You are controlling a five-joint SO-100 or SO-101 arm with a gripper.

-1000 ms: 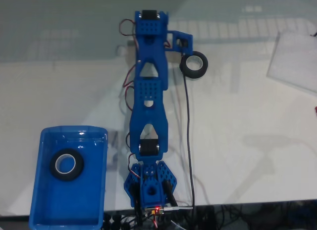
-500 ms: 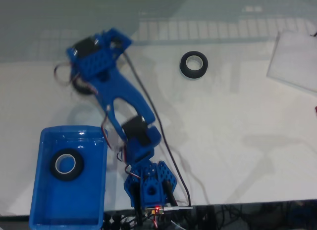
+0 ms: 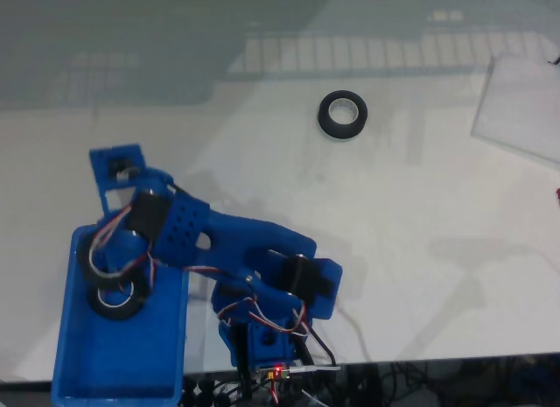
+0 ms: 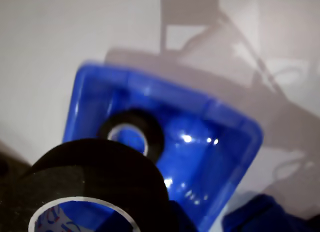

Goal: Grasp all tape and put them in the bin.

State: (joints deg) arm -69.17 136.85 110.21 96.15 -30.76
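My gripper [image 3: 109,260] hangs over the far end of the blue bin [image 3: 122,359], shut on a black tape roll [image 3: 86,260] that the blue arm partly covers. In the wrist view that held tape roll [image 4: 95,177] looms large at the lower left, above the bin [image 4: 235,124]. A second tape roll [image 3: 115,312] lies flat on the bin floor just below the held one, and it shows in the wrist view too [image 4: 152,129]. The third tape roll [image 3: 342,115] lies flat on the white table, far off to the upper right.
The arm's base [image 3: 262,337] with loose wires stands at the table's front edge, just right of the bin. A translucent sheet [image 3: 521,109] lies at the far right. Open white tabletop spreads between the base and the far roll.
The arm has folded back and swung down from the far middle of the table to over the bin, carrying a tape roll with it. The other two rolls have not moved.
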